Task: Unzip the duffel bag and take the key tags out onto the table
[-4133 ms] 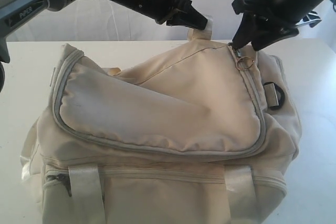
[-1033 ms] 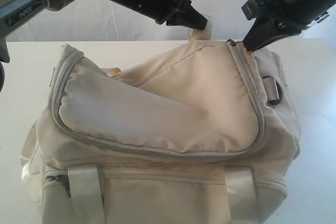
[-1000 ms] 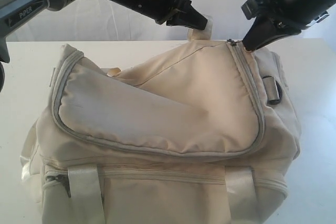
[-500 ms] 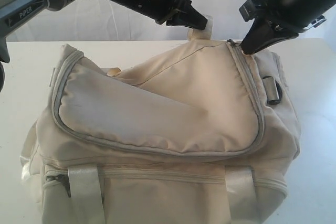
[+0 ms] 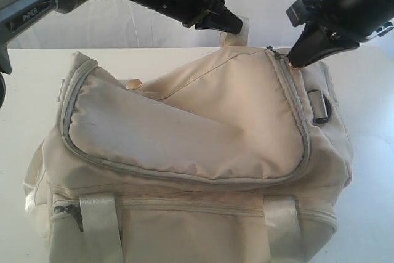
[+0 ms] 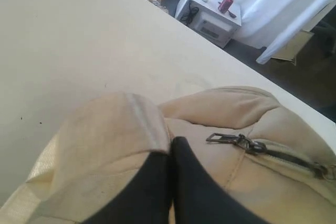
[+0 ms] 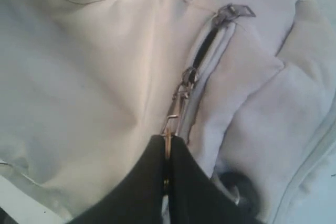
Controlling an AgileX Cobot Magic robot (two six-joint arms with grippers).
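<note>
big cream fabric duffel bag [image 5: 184, 133] sits on the flat white table [image 5: 24, 78], right under both pincers. Cloth is soft and creased. The curved flap is edged in grey piping [image 5: 98, 158], with glossy pale webbing straps [image 5: 101, 220] in front. left gripper [image 5: 239, 26]: black fingers pressed together on a pale webbing loop [image 6: 115, 129] at the bag's top. right gripper [image 7: 167, 142]: clamped on the metal zip pull [image 7: 178, 98]. Just past its tips the zip shows a short dark slit [image 7: 207, 43].
</note>
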